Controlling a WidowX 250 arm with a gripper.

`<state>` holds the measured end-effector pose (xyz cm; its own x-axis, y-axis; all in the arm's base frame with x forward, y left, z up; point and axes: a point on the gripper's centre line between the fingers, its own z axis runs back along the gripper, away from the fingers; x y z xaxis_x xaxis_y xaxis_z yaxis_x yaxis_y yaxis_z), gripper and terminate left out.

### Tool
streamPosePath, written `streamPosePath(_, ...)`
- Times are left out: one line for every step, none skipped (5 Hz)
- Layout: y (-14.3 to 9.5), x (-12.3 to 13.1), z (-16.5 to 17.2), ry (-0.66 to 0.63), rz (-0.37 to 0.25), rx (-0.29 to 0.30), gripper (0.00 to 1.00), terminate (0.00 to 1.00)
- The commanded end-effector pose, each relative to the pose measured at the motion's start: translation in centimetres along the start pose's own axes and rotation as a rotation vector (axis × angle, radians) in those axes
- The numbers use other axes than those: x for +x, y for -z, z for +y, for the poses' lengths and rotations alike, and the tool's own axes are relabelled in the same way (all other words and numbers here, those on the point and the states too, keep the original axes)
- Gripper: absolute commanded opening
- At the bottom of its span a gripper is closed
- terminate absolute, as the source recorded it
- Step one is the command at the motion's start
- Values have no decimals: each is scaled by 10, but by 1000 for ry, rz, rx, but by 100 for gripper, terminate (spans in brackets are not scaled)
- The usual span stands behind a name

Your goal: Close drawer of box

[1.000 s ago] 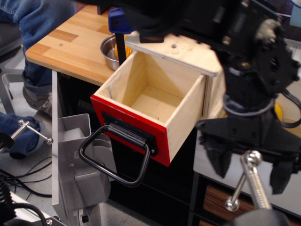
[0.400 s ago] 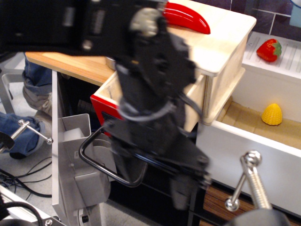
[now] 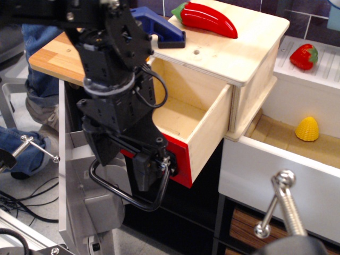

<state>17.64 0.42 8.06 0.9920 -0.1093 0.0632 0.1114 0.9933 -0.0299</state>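
Observation:
The plywood box (image 3: 234,58) stands on the counter, its flat top board showing a small round hole. Its drawer (image 3: 204,130) is pulled well out toward the front left, with the red front panel (image 3: 179,167) partly hidden behind my arm. The black loop handle (image 3: 125,194) hangs below the panel. My black gripper (image 3: 123,163) hangs in front of the red panel, just above the handle loop. Its two fingers point down and stand apart, with nothing between them.
A red toy pepper (image 3: 210,18) and a blue clamp (image 3: 159,29) lie on the box top. A wide white drawer (image 3: 276,170) at the right stands open with a yellow toy (image 3: 307,128); a strawberry (image 3: 304,56) lies behind. A person's legs (image 3: 37,64) are at the left. A metal screw (image 3: 284,204) is in the foreground.
My arm has swung from the right side across to the left. The gripper now hangs in front of the drawer's red panel. The drawer has not visibly moved.

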Motion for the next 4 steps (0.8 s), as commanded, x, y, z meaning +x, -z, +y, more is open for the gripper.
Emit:
streamPosePath(-5, 30, 37, 22, -71, 44, 100, 0)
streamPosePath(-1, 40, 35, 9, -88, 49, 100, 0)
streamPosePath(4, 51, 25, -21, -135, 50, 100, 0)
streamPosePath(-5, 67, 20, -43, -162, 16, 100, 0)
